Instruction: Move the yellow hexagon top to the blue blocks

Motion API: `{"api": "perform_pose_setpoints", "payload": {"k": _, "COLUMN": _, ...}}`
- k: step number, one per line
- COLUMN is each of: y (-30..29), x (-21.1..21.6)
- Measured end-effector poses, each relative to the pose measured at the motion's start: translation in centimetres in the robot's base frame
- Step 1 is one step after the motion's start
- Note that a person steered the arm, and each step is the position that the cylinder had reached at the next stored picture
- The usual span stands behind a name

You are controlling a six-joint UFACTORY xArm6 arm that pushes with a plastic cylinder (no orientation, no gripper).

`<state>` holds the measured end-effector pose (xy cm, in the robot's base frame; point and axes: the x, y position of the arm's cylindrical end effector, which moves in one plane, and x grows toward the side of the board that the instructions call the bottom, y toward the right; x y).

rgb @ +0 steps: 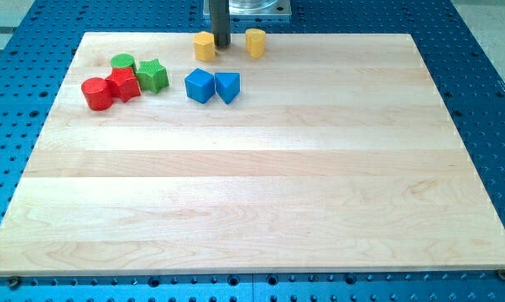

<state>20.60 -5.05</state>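
A yellow hexagon block (204,46) sits near the board's top edge, left of centre. My tip (221,45) stands right beside it on its right side, touching or nearly touching. A second yellow block (255,42), roughly cylindrical, lies to the right of the tip. Two blue blocks lie together below them: a blue cube-like block (200,85) and a blue triangular block (227,86). The yellow hexagon is above the blue pair with a gap between them.
At the view's left a cluster holds a red cylinder (96,93), a red block (124,85), a green cylinder (122,62) and a green star (153,75). The wooden board (252,193) rests on a blue perforated table.
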Motion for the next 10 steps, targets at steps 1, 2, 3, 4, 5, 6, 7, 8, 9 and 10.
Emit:
{"api": "perform_pose_setpoints", "payload": {"k": 1, "y": -0.5, "x": 0.0}}
{"api": "perform_pose_setpoints", "payload": {"k": 2, "y": -3.6, "x": 2.8}}
{"api": "perform_pose_setpoints", "payload": {"k": 3, "y": -3.6, "x": 1.5}}
{"api": "perform_pose_setpoints", "payload": {"k": 4, "y": -5.5, "x": 1.5}}
{"api": "perform_pose_setpoints", "payload": {"k": 5, "y": -6.0, "x": 1.5}}
{"api": "perform_pose_setpoints", "payload": {"k": 6, "y": -5.8, "x": 1.5}}
{"api": "perform_pose_setpoints", "payload": {"k": 7, "y": -5.8, "x": 1.5}}
{"api": "perform_pose_setpoints", "payload": {"k": 8, "y": -5.9, "x": 1.7}}
{"api": "perform_pose_setpoints", "payload": {"k": 9, "y": -6.0, "x": 1.9}}
{"api": "perform_pose_setpoints", "payload": {"k": 10, "y": -6.0, "x": 3.0}}
